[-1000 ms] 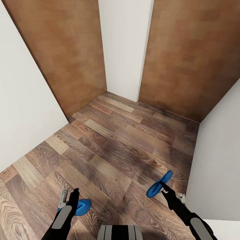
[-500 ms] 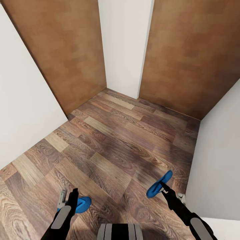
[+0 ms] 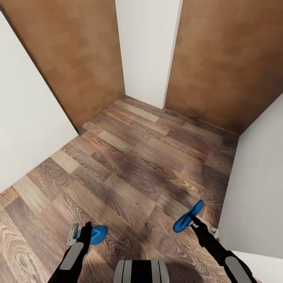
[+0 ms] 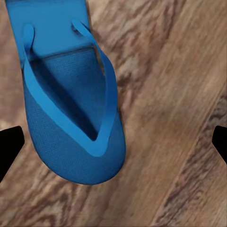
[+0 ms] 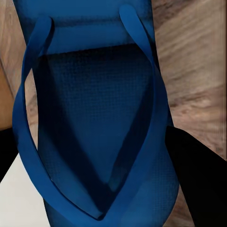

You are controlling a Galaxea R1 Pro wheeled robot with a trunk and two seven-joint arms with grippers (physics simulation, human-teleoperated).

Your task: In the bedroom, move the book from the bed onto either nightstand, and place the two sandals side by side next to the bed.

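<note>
One bright blue sandal [image 3: 97,235] lies flat on the wood-plank floor [image 3: 133,169], strap side up, just ahead of my left gripper [image 3: 80,232]. In the left wrist view this sandal [image 4: 71,118] rests on the planks, and the gripper [image 4: 113,146] stands open with its fingertips [image 4: 9,146] wide apart and touching nothing. My right gripper [image 3: 192,222] is shut on the other blue sandal [image 3: 181,224] and holds it above the floor near the right wall. That sandal [image 5: 94,118] sits between the dark fingers [image 5: 198,179]. The bed, book and nightstand are out of view.
Two plain brown wooden doors [image 3: 86,59] [image 3: 228,63] stand ahead, with a white wall corner [image 3: 147,51] between them. White walls close in on the left [image 3: 27,133] and right [image 3: 259,184]. My base [image 3: 141,271] shows at the bottom.
The whole view has shifted, so the camera moved. The floor and the left sandal slid slightly up the picture, away from the left gripper. The right sandal stayed in the right gripper.
</note>
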